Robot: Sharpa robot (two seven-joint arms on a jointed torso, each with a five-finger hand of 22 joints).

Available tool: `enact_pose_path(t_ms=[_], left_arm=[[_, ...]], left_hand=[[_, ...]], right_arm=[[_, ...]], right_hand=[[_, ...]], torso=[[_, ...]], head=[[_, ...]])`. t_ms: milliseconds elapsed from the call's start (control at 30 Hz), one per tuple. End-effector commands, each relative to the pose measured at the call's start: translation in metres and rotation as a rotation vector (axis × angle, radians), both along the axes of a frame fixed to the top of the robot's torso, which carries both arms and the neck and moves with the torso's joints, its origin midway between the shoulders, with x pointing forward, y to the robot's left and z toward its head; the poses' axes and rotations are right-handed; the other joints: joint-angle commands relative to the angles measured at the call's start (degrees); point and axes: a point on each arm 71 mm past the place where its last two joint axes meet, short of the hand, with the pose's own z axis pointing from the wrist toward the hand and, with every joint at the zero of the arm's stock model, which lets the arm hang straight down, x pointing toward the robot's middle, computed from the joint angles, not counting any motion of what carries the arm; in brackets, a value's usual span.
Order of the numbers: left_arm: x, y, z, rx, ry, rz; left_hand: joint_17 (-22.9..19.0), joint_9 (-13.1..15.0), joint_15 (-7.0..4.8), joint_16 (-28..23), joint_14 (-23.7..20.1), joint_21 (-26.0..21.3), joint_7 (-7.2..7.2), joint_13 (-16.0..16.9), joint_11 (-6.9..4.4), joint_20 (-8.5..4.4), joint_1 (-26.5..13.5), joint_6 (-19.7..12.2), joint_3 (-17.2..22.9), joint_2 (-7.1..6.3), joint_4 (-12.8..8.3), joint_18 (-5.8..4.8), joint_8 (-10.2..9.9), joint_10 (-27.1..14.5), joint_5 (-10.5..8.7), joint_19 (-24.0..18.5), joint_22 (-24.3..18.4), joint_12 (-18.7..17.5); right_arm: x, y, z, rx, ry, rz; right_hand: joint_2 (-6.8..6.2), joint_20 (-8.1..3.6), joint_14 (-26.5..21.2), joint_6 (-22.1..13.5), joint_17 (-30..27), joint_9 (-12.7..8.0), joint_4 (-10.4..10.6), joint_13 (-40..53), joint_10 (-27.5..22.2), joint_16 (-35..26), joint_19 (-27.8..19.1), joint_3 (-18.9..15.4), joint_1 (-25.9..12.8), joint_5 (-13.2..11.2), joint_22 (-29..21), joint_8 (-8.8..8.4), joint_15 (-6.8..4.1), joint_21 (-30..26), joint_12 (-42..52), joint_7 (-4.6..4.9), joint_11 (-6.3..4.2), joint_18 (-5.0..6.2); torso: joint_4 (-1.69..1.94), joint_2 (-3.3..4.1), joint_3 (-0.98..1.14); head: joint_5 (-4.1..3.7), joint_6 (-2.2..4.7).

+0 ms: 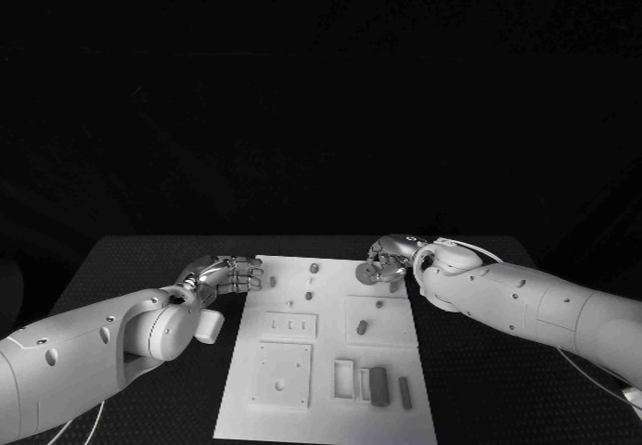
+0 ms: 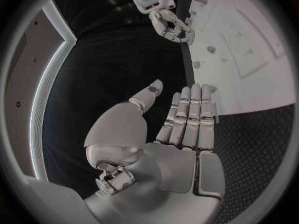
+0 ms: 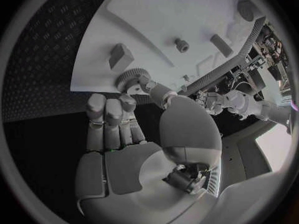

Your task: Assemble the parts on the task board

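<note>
The right robot hand is about to pinch a round gear at the task board's upper edge. The left robot hand rests empty, fingers loosely apart. Best lower the gear level onto its peg.

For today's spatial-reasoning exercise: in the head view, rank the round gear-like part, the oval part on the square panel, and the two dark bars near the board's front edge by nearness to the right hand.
1. Round gear-like part, at the right hand, far edge.
2. Oval part, mid-board, on the square panel.
3. Two dark bars, front right.
</note>
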Motion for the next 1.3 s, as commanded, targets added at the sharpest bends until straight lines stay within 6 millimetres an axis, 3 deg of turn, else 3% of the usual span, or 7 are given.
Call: enact_pose_path(t_ms=[33,133,233,567,900,1133,1300], left_arm=[[-0.0004,-0.0027,0.0010,-0.007,-0.005,-0.021],[-0.0004,-0.0028,0.0010,-0.007,-0.004,-0.022],[-0.0003,-0.0032,0.0009,-0.008,-0.003,-0.025],[-0.0005,-0.0024,0.0009,-0.007,-0.002,-0.025],[-0.0004,-0.0024,0.0008,-0.007,-0.002,-0.025],[-0.0004,-0.0024,0.0008,-0.007,-0.002,-0.025],[-0.0004,-0.0021,0.0008,-0.007,-0.001,-0.025]], left_hand=[[0.1,-0.1,0.10,-0.2,0.3,-0.3,0.23,-0.1,0.32,-0.07,0.3,0.2,0.0,0.19,0.0,0.13,-0.3,0.2,0.24,0.3,-0.1,-0.3],[0.1,-0.1,0.10,-0.2,0.3,-0.3,0.23,-0.1,0.32,-0.07,0.3,0.2,0.0,0.18,0.0,0.13,-0.3,0.2,0.24,0.3,-0.1,-0.4],[0.1,-0.1,0.10,-0.3,0.3,-0.4,0.22,-0.1,0.32,-0.07,0.3,0.2,0.0,0.18,0.0,0.13,-0.3,0.2,0.24,0.3,-0.1,-0.4],[0.1,-0.1,0.11,-0.3,0.3,-0.4,0.22,-0.1,0.34,-0.06,0.3,0.1,0.0,0.12,0.0,0.12,-0.3,0.2,0.23,0.3,-0.1,-0.4],[0.2,-0.1,0.12,-0.4,0.3,-0.4,0.21,-0.1,0.35,-0.05,0.3,0.1,0.0,0.13,0.0,0.12,-0.3,0.2,0.23,0.3,-0.1,-0.5],[0.2,-0.1,0.12,-0.4,0.3,-0.4,0.21,-0.1,0.35,-0.05,0.3,0.1,0.0,0.14,0.0,0.13,-0.4,0.2,0.23,0.3,-0.1,-0.5],[0.2,-0.1,0.12,-0.4,0.3,-0.5,0.21,-0.1,0.35,-0.05,0.3,0.1,0.0,0.15,0.0,0.13,-0.4,0.2,0.23,0.3,-0.1,-0.5]], right_arm=[[-0.0005,0.0030,-0.0026,-0.019,0.012,0.015],[0.0000,0.0048,-0.0025,-0.018,0.009,0.015],[0.0002,0.0046,-0.0030,-0.023,0.012,0.016],[0.0009,0.0067,-0.0039,-0.035,0.007,0.017],[0.0008,0.0096,-0.0047,-0.043,0.004,0.022],[0.0003,0.0097,-0.0063,-0.053,0.007,0.024],[0.0003,0.0089,-0.0072,-0.070,0.003,0.024]], right_hand=[[0.12,-0.46,0.2,0.9,0.0,-0.1,0.1,-0.1,0.2,0.4,-0.1,-0.2,-0.3,0.0,1.1,0.07,-0.15,0.4,0.4,0.88,0.09,3.07],[-0.08,-0.49,0.2,0.7,-0.1,-0.2,0.1,-0.2,0.2,0.5,-0.1,-0.2,-0.4,0.1,1.0,-0.06,-0.07,0.4,0.4,0.98,0.19,3.07],[-0.41,-0.55,0.2,0.3,-0.1,-0.4,0.1,-0.4,0.1,0.5,0.0,-0.1,-0.4,0.1,1.0,-0.32,0.15,0.5,0.5,1.25,0.44,3.07],[-0.36,-0.65,0.2,1.5,-0.2,-0.3,-0.2,-0.6,0.1,0.8,0.0,0.0,-0.1,0.0,1.0,0.21,0.39,0.6,0.8,1.44,0.64,3.07],[-1.36,-0.58,-0.1,0.9,-0.4,-0.5,0.0,-0.9,-0.2,0.7,-0.1,-0.1,-0.8,0.0,0.9,-0.19,0.61,0.5,0.8,1.68,0.88,3.07],[-0.99,-0.63,0.1,1.9,-0.4,-0.3,-0.1,-1.1,-0.2,1.0,0.0,0.1,-0.5,0.1,0.9,0.33,0.45,0.6,1.2,1.44,0.67,3.07],[0.60,-0.75,0.3,3.0,-0.4,-0.1,-1.6,-1.3,-0.1,1.3,-0.1,0.3,0.6,0.0,1.0,0.86,0.11,0.8,1.5,1.07,0.31,3.07]], torso=[[-0.04,-0.02,0.00],[-0.05,-0.01,-0.02],[-0.02,0.00,0.00],[-0.04,0.01,-0.02],[-0.04,-0.01,-0.01],[-0.06,-0.01,0.00],[-0.06,0.00,0.01]], head=[[0.03,0.00],[0.04,0.05],[0.53,0.12],[0.53,-0.07],[0.48,-0.17],[0.46,-0.18],[0.36,-0.24]])
